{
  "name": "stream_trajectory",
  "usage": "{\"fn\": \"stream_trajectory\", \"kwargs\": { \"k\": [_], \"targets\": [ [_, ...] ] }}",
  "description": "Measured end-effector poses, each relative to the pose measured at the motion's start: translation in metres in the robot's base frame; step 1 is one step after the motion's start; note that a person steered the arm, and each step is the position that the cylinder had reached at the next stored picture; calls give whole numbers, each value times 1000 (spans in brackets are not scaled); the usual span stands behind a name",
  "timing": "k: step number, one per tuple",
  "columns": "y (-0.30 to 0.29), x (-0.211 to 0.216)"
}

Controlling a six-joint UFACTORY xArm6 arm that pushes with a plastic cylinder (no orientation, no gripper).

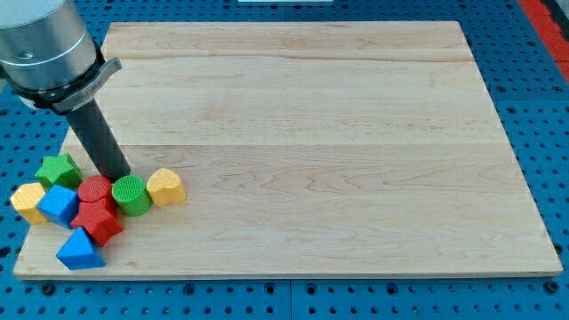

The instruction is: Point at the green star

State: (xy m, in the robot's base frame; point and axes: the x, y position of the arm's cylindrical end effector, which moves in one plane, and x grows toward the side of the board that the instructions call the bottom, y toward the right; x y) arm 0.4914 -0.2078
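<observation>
The green star (pixel 59 169) lies near the board's left edge, at the upper left of a cluster of blocks. My tip (pixel 117 175) rests on the board to the right of the star, just above the red cylinder (pixel 94 190) and the green cylinder (pixel 132 196). A small gap separates the tip from the star. The dark rod slants up to the view's top left.
The cluster also holds a yellow block (pixel 166 187) at right, a yellow block (pixel 28 202) at far left, a blue block (pixel 60 204), a red block (pixel 98 222) and a blue triangular block (pixel 80 250). The wooden board (pixel 311 133) lies on a blue pegboard.
</observation>
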Motion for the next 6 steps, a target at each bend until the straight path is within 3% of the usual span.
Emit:
{"fn": "stream_trajectory", "kwargs": {
  "k": [1, 2, 3, 4, 5, 6],
  "targets": [
    [29, -31],
    [7, -79],
    [-38, -97],
    [-90, -51],
    [-97, -37],
    [-84, -100]
  ]
}}
